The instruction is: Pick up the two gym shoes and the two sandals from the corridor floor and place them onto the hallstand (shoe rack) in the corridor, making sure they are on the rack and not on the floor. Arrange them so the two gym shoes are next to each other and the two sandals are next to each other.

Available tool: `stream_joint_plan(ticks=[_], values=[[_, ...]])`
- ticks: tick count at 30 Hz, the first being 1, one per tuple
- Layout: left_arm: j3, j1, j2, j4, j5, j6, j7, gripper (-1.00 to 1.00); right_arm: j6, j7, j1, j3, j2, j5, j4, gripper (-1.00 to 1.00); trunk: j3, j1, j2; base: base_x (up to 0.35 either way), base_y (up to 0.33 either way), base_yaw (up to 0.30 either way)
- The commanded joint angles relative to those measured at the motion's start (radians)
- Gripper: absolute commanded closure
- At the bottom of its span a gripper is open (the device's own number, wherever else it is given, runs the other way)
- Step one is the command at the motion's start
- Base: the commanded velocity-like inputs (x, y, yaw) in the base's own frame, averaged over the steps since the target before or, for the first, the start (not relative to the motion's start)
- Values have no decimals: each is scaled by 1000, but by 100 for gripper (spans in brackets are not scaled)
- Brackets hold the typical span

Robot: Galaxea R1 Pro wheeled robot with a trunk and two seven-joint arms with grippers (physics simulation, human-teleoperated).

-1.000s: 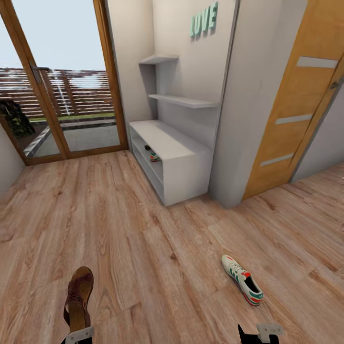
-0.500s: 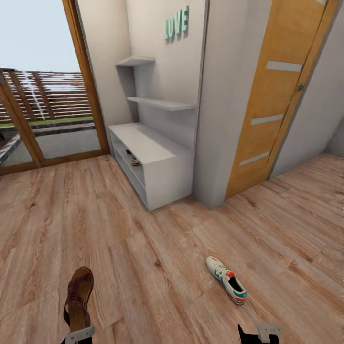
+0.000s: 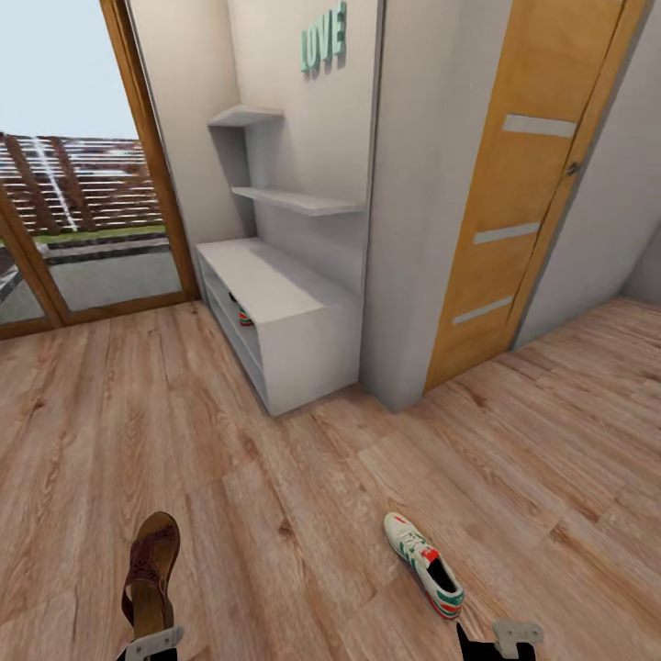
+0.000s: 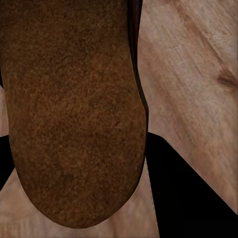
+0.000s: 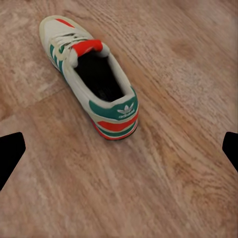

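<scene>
Left gripper [image 3: 150, 641] carries a sandal [image 3: 151, 569]; right gripper [image 3: 500, 638] is spread wide, empty, above a gym shoe [image 5: 89, 74] on the corridor floor [image 3: 303, 477] — likely pickup next: lower, clamp. Another gym shoe [image 3: 242, 317] already sits in the hallstand [image 3: 275, 294].

Home corridor, plank floor [image 3: 275, 477], shoe rack [image 3: 303, 321], wooden door [image 3: 514, 184]
</scene>
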Motion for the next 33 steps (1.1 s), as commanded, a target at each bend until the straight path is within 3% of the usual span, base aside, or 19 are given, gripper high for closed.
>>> stream_joint_plan(ticks=[1,15,33], values=[[9,-1,0,0,-13,-3,-3,100,-3,6,-1,6,0,-10,1,-100,-1,0,0,56,-30,0],[10,-1,0,0,-11,-3,-3,100,-5,6,-1,6,0,-9,0,-100,-1,0,0,85,-51,2],[10,-1,0,1,-12,-4,-3,100,-5,7,-1,6,-4,-8,3,-100,-1,0,0,69,-46,91]])
